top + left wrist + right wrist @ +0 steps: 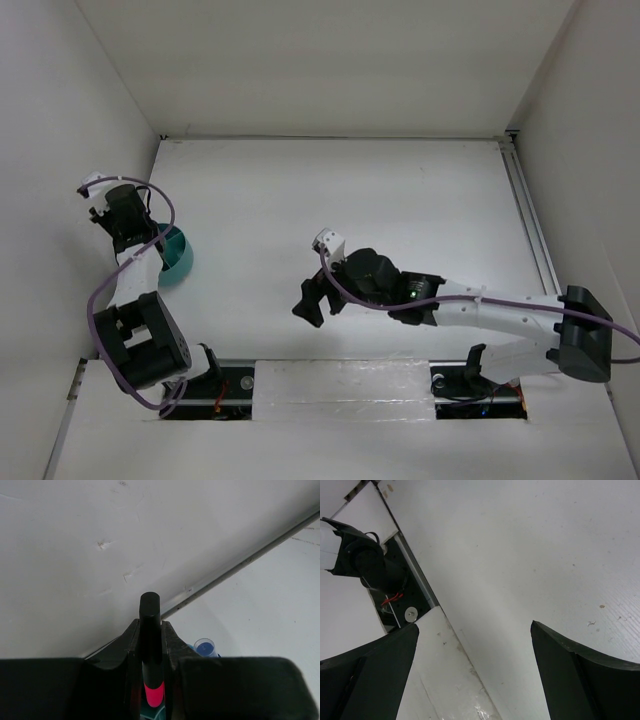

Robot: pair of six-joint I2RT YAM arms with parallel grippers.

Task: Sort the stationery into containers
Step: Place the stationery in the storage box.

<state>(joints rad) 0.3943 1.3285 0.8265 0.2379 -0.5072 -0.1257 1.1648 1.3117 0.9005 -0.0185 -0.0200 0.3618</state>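
**Left gripper pinches one marker beside the organizer; right gripper spread over the tabletop**

The left gripper (150, 630) is pressed onto a black marker (149, 607). The marker runs straight along the gap between the two fingers. Its flat black end sticks out past the fingertips, and its pink band sits further back, toward the wrist. Both fingers touch the marker's sides.

Just to the right of that gripper, close behind the right finger, a round blue cap of a clear pen (204, 647) pokes into sight. The finger hides the rest of the pen, so what it stands in cannot be told from the wrist view. A sliver of teal shows beneath the pink band.

From above, the teal organizer (178, 258) lies just beside the left gripper, on the side toward the arm bases and slightly to its right. The forearm covers part of it. Whether the marker's lower end reaches inside it cannot be told.

The right gripper (474, 626) is well apart from all of this, out over the middle of the white tabletop (350, 190). Its fingers are spread wide, with only tabletop between them.

Counted: one marker in the grip, one blue-capped pen, one organizer, two grippers.
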